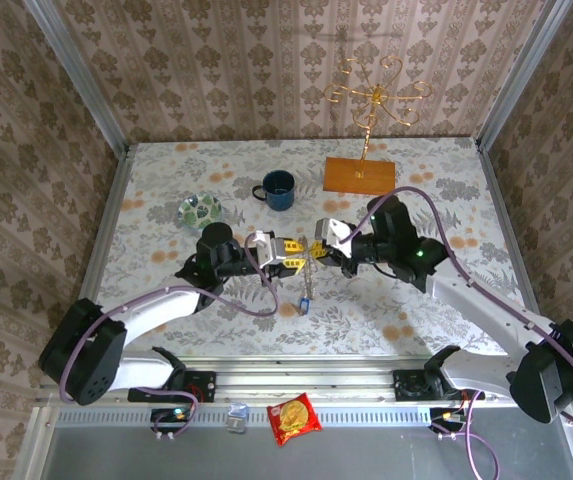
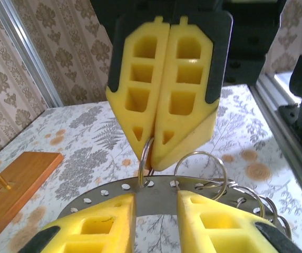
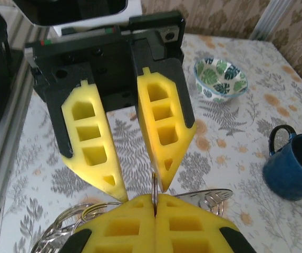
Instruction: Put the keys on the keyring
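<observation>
Our right end effector (image 2: 152, 162) was clenched on a thin wire loop (image 2: 140, 166) at the keyring (image 2: 156, 196); our left end effector (image 3: 143, 192) stood released.

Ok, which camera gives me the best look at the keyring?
Left wrist: the keyring spans the lower frame, with its punched holes and a thin wire loop plain to see. The right wrist view catches its edge low in frame. From the top it is a thin sliver mid-table.
</observation>
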`<control>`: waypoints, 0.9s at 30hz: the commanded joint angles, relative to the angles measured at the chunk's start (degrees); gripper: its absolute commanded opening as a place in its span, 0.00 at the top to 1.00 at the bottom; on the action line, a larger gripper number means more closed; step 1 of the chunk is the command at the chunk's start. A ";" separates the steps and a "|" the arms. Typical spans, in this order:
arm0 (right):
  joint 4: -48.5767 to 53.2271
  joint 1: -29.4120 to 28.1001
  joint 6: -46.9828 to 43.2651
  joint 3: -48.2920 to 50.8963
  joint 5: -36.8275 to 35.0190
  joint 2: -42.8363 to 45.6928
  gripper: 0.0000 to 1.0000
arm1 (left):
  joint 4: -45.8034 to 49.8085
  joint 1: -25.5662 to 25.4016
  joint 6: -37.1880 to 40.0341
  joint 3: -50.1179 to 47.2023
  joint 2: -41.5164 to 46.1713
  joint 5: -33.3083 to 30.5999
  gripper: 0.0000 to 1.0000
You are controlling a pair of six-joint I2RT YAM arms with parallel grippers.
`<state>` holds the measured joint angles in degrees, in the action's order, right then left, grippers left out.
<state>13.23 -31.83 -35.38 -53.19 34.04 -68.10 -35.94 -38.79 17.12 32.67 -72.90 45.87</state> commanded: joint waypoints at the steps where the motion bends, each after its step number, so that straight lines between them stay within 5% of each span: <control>1: 12.06 -1.88 -7.24 -4.90 -6.62 -1.76 1.00 | 10.90 0.47 7.06 3.29 1.79 -1.29 0.73; 11: 20.50 -7.45 -12.04 -13.90 -15.22 -6.50 1.00 | 10.28 -0.06 6.76 4.91 0.58 0.61 0.78; 16: 22.51 -9.30 -13.12 -16.26 -16.59 -7.84 1.00 | 10.09 -0.24 6.87 5.21 0.35 0.72 0.93; 19: 19.10 -8.50 -11.48 -14.47 -13.82 -5.77 0.99 | 10.24 -0.22 7.45 4.72 0.89 0.76 1.00; 22: 8.52 -3.58 -6.25 -7.46 -4.29 -0.75 0.75 | 7.59 -0.15 6.29 3.37 1.58 1.31 1.00; 27: -10.68 4.28 5.73 4.75 8.94 5.16 0.72 | -3.54 0.54 -0.64 0.10 1.33 3.71 1.00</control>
<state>15.42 -28.80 -37.21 -51.92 32.75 -64.86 -30.70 -38.83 21.08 34.13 -72.25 46.65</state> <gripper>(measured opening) 0.276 0.058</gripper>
